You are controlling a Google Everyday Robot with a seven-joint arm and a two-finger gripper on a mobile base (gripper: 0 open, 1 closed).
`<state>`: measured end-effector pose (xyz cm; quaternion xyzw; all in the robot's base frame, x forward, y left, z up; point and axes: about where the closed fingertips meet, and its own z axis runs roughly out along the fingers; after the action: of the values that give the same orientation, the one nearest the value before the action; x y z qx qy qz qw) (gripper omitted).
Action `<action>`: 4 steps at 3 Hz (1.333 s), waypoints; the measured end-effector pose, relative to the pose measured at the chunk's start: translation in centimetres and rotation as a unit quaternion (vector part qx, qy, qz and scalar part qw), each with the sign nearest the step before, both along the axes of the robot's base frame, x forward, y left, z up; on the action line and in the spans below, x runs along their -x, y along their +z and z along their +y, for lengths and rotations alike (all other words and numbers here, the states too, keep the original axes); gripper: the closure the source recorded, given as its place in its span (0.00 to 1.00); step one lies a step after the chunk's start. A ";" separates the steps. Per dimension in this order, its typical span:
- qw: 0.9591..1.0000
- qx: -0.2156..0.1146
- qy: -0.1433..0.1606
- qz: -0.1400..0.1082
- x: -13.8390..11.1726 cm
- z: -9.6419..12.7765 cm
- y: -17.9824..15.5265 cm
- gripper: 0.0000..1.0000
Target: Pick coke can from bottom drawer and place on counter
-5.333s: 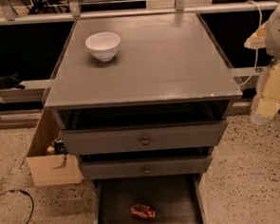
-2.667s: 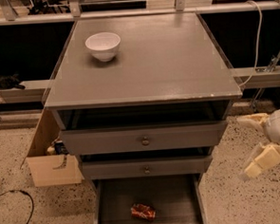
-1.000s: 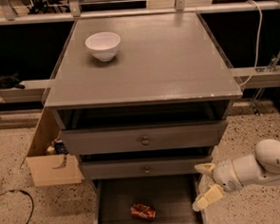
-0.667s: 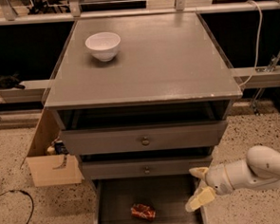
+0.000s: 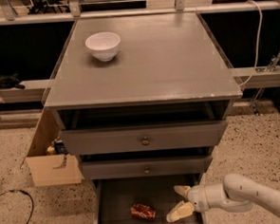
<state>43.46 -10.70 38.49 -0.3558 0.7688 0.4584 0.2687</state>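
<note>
The coke can (image 5: 143,211), red, shiny and dented, lies on its side on the dark floor of the open bottom drawer (image 5: 118,201), near the drawer's middle. My gripper (image 5: 179,201) reaches in from the lower right on a pale arm, over the drawer's right half, a little to the right of the can and not touching it. Its two cream fingers (image 5: 178,212) are spread apart and empty. The counter (image 5: 170,59) is the wide grey top of the cabinet above.
A white bowl (image 5: 103,45) stands on the counter's back left. Two closed drawer fronts with round knobs (image 5: 145,141) sit above the open drawer. A cardboard box (image 5: 51,157) stands on the speckled floor left of the cabinet. A cable (image 5: 15,212) trails at lower left.
My arm came down from beside the counter's right edge to floor level, then moved left into the open bottom drawer towards the can. The can and bowl have not moved.
</note>
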 end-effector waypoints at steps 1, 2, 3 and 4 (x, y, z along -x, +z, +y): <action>0.999 -0.035 -0.013 0.025 1.5 2.4 -6.2 0.00; 0.999 -0.030 -0.017 0.021 1.3 3.2 -6.2 0.00; 0.999 -0.006 -0.030 0.014 -1.5 6.1 -12.2 0.00; 0.999 -0.009 -0.030 0.021 -1.5 6.5 -12.8 0.00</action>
<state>44.92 -4.21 25.64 -0.3208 0.7805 0.4642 0.2691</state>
